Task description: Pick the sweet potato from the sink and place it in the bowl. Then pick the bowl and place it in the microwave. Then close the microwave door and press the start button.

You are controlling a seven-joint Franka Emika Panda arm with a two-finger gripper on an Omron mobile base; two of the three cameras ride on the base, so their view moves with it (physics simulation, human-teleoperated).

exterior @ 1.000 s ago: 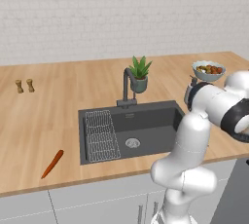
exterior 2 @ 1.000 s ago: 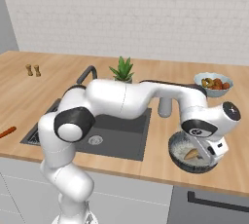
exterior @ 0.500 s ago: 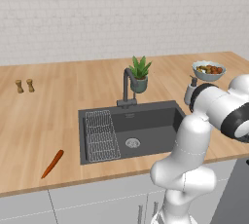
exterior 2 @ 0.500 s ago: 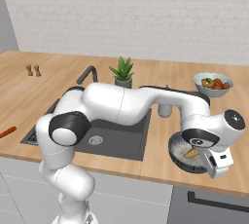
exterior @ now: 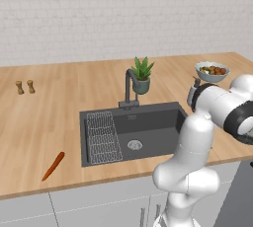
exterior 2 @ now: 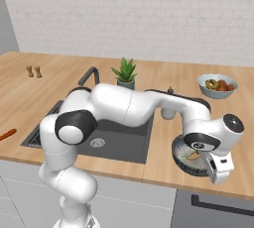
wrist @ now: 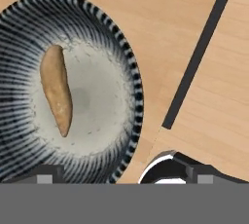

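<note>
Kitchen: sink (exterior: 148, 127), wooden counter (exterior: 59, 107).

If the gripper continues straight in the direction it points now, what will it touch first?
Most likely the rim of the bowl, on its right side, with the wooden counter just beyond. The open gripper straddles that edge. The sweet potato lies further left inside, off this line. Depth is uncertain.

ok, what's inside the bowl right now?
The sweet potato lies alone on the pale floor of the bowl, left of centre in the hand view. In the right base view the wrist covers most of the bowl, and the bowl's near edge is cut off in the hand view.
</note>
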